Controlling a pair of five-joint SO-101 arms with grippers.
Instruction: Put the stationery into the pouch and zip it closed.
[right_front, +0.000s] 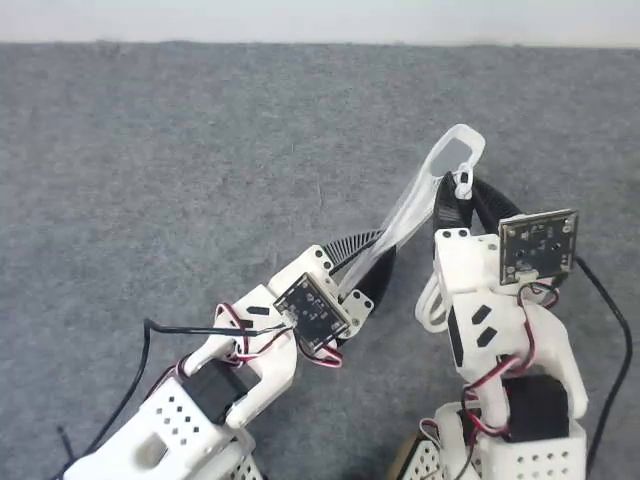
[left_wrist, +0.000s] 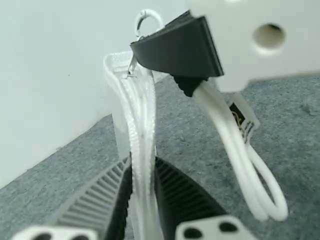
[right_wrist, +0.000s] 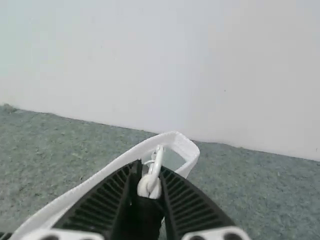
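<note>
A translucent white pouch (right_front: 415, 205) is held off the grey table, stretched edge-up between both arms. My left gripper (right_front: 372, 258) is shut on its near end, and the zipper band (left_wrist: 141, 135) runs up from between the black fingers (left_wrist: 172, 192). At the pouch's far end my right gripper (right_front: 458, 200) is shut on the zipper pull (right_wrist: 150, 182), whose small ring (left_wrist: 147, 17) sticks out above the jaws. The pouch's rounded far corner (right_wrist: 180, 147) pokes out past them. What is inside the pouch I cannot tell.
A white cord loop (left_wrist: 250, 175) with a small tag hangs under the right arm (right_front: 500, 310). Grey carpet-like table surface (right_front: 180, 170) spreads left and behind, up to a pale wall (right_wrist: 160, 60). A black cable (right_front: 145, 350) trails beside the left arm.
</note>
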